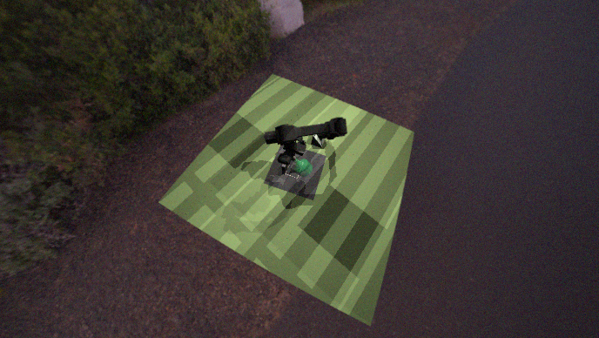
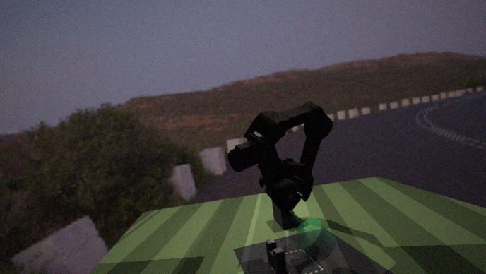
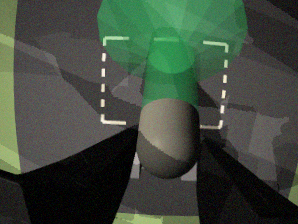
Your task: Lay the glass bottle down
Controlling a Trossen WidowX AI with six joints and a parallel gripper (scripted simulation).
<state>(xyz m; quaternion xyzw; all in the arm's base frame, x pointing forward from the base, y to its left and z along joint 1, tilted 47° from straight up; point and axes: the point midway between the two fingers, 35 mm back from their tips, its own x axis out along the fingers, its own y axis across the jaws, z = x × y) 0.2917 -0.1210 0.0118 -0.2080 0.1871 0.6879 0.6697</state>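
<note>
Green-striped desk [image 1: 374,144] [image 2: 169,226]: the hand [image 2: 293,215] [image 3: 168,144] grips the glass bottle [image 1: 304,167] [image 2: 311,231] [image 3: 170,80], apparently by its neck; lowering into the rest [image 2: 277,255] and release remain.

mat [image 1: 319,164] [image 2: 244,250] on table [image 1: 361,300] [image 2: 367,198] | outline [image 1: 292,176] [image 2: 322,270] [image 3: 103,95] on mat (beside rest [image 2: 279,255])
</note>
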